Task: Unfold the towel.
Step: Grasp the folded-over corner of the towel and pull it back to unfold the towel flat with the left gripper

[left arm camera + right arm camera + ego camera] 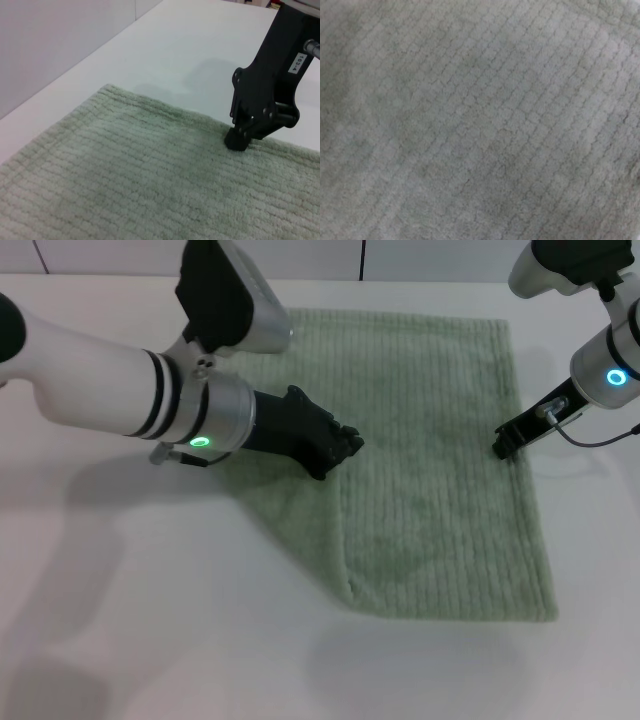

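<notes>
Most of the towel (440, 490) is spread flat on the white worktop (150, 620), toward 3 o'clock from its middle, but the part at 9 o'clock is bunched along a slanted edge, so some unfolding appears left. The left gripper (340, 448) is at that raised part near the towel's centre; whether its fingers are closed on cloth cannot be told. The right gripper (506, 443) is set at the towel's 3 o'clock border, fingers seemingly drawn together on the hem, though this is judged from a poor angle.
</notes>
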{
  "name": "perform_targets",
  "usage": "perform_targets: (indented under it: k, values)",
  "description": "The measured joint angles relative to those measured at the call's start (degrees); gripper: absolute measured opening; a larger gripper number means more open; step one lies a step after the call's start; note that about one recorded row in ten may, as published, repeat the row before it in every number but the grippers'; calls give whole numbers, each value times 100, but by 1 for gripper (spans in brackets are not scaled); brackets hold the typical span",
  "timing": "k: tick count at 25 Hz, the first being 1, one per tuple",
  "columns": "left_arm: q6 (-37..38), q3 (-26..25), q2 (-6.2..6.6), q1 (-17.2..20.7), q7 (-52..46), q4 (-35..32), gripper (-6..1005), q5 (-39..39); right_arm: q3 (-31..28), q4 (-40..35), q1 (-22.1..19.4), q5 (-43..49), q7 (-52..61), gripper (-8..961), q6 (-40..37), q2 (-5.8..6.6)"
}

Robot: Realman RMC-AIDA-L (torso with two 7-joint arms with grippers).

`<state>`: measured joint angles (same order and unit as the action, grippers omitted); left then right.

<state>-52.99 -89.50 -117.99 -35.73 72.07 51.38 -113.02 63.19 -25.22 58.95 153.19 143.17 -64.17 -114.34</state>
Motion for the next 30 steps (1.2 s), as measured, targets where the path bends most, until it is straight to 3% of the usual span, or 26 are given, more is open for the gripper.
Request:
perform_targets:
  k: [13,30]
  values:
    - [-975,-748,4,286,301,438,57,-187,9,0,-6,12,0,1,-29,9]
    - [-1256,-871,4,381,682,536,58,-190,9,0,-24,53,0,1,-50,26]
